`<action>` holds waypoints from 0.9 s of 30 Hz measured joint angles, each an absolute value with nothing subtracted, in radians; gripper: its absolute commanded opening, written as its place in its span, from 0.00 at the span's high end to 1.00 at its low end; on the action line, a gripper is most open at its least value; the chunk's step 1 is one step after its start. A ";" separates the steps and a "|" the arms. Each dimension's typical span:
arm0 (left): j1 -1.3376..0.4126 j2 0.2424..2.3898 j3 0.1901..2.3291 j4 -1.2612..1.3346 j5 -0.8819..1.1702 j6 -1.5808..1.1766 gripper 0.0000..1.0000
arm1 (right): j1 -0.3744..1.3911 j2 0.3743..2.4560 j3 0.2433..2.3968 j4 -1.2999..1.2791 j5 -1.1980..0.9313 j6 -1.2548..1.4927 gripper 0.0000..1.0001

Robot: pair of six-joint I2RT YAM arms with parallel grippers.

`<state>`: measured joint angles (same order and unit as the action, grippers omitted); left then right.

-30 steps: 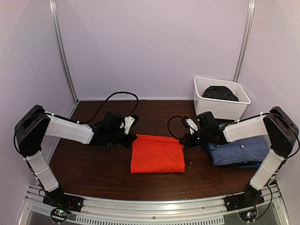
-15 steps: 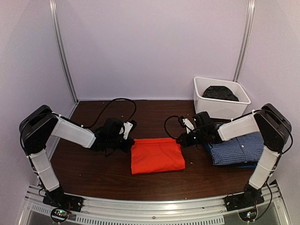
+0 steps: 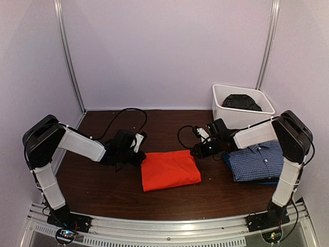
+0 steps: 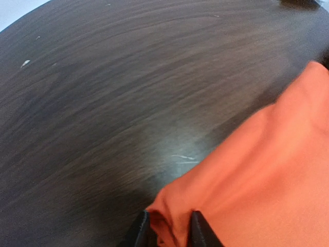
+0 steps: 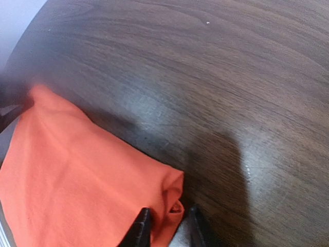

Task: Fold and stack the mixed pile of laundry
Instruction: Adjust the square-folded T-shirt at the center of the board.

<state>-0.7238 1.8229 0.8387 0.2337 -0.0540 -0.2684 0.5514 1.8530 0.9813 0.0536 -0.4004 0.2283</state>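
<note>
Laundry pile's black piece (image 3: 241, 102) lies bunched inside the white tub (image 3: 241, 119).

The table's (image 3: 169, 121) near strip and far middle lie free; tub (image 3: 241, 117) and checked shirt (image 3: 257, 162) crowd the right.

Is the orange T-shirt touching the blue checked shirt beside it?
Apart. The top view shows a strip of bare dark table between the orange T-shirt and the blue checked shirt.

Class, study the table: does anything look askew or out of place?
The folded orange T-shirt lies askew, its edges slanting against the front edge of the table. One corner sits between the fingers of the left gripper, another between those of the right gripper.
</note>
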 measured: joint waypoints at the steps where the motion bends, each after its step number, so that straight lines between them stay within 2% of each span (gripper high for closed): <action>1: -0.720 1.818 0.836 0.233 -0.068 -0.276 0.58 | 0.549 1.843 0.981 0.039 -0.391 0.228 0.58; 3: -0.714 1.793 0.822 0.222 -0.094 -0.286 0.49 | 0.540 1.805 0.981 0.001 -0.379 0.228 0.49; 5: -0.709 1.739 0.802 0.197 -0.120 -0.293 0.47 | 0.526 1.731 0.981 -0.041 -0.377 0.225 0.45; 8: -0.707 1.645 0.796 0.163 -0.111 -0.293 0.47 | 0.511 1.604 0.974 -0.064 -0.425 0.236 0.45; 13: -0.721 1.554 0.796 0.193 0.039 -0.300 0.47 | 0.552 1.484 0.898 0.027 -0.615 0.327 0.48; 19: -0.759 1.700 0.796 0.344 0.234 -0.413 0.49 | 0.670 1.594 0.770 0.250 -0.790 0.525 0.50; 27: -0.710 1.916 0.838 0.450 0.308 -0.524 0.53 | 0.654 1.872 0.694 0.536 -0.876 0.649 0.52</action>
